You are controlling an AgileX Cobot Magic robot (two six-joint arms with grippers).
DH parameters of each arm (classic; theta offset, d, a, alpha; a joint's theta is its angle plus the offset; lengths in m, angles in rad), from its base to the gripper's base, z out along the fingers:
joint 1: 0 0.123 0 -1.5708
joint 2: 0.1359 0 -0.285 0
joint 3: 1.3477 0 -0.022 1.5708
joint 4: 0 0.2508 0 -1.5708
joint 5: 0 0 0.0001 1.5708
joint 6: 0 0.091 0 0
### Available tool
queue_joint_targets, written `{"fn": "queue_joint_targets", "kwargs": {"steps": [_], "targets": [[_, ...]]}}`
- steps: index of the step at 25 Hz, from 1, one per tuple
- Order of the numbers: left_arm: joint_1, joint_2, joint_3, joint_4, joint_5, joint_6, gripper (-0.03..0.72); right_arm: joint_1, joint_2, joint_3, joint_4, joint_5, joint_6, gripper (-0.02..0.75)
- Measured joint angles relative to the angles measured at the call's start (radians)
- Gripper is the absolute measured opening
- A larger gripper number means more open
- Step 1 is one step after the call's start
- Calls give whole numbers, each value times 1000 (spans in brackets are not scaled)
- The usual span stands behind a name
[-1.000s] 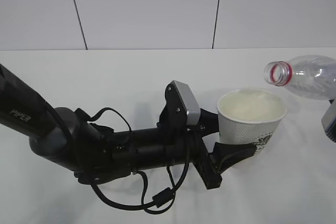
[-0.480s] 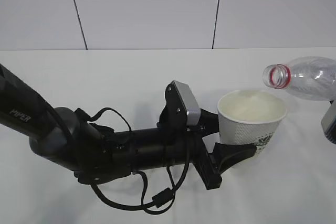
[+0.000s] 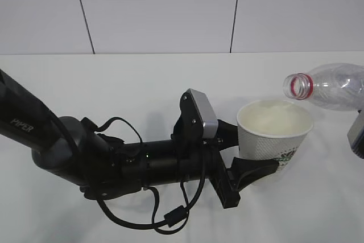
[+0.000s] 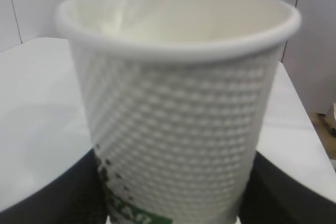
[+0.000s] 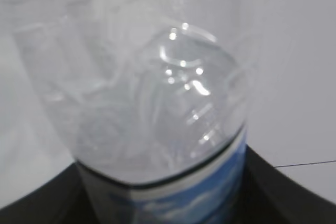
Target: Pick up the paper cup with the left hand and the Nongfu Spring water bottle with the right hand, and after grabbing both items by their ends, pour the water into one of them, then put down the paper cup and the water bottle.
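The white paper cup (image 3: 274,131) stands upright with its green logo low on the side, and my left gripper (image 3: 256,149) is shut on its lower part. In the left wrist view the cup (image 4: 178,103) fills the frame between the black fingers (image 4: 47,198). The clear water bottle (image 3: 334,86) lies nearly level at the right edge. Its open, red-ringed mouth (image 3: 297,86) sits just above and right of the cup's rim. The right wrist view has the bottle (image 5: 142,93) with its label edge between the dark fingers of my right gripper (image 5: 165,205), which is shut on it.
A white table (image 3: 142,83) lies under both arms, with a white panelled wall (image 3: 159,9) behind. The left arm, marked PIPER (image 3: 23,126), and its loose black cables (image 3: 165,217) stretch across the near left. A grey block (image 3: 357,132) of the right arm shows at the right edge.
The bottle's mouth has come slightly lower and to the left, closer to the cup's rim. The cup and the left arm have shifted only a few pixels.
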Motion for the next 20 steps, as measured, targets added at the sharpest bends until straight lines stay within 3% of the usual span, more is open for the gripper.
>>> {"fn": "queue_joint_targets", "kwargs": {"steps": [20], "targets": [[0,0,0,28,0,0,481,0,0,0,0,0,-57,451]]}}
